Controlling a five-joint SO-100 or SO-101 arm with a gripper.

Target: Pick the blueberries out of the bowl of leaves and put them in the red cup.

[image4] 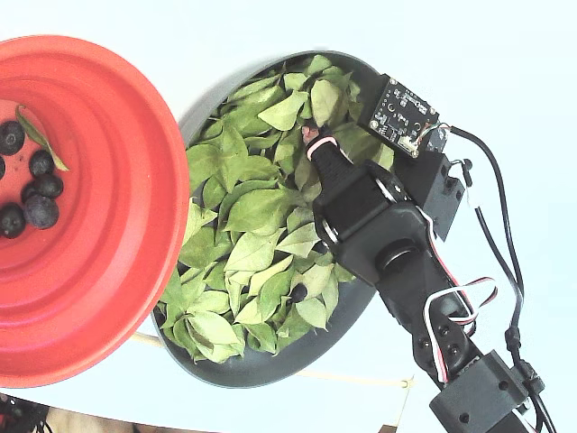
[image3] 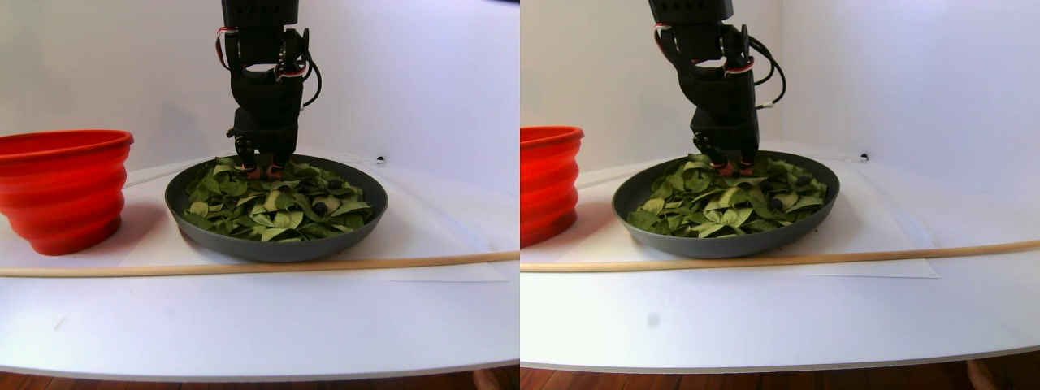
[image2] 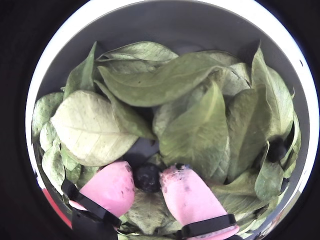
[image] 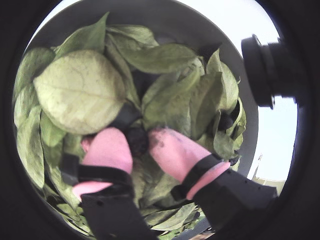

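The dark grey bowl is filled with green leaves. My gripper points down at a slant into the far side of the bowl. Its pink fingertips press on both sides of one dark blueberry that lies among the leaves. In the stereo pair view the gripper stands at leaf level. Another blueberry sits near the rim, and another shows in the fixed view. The red cup stands beside the bowl, with several blueberries and one leaf in it.
A thin wooden rod lies across the white table in front of the bowl. A second camera module juts out beside the gripper, and a circuit board rides on the arm. A white wall rises close behind the bowl.
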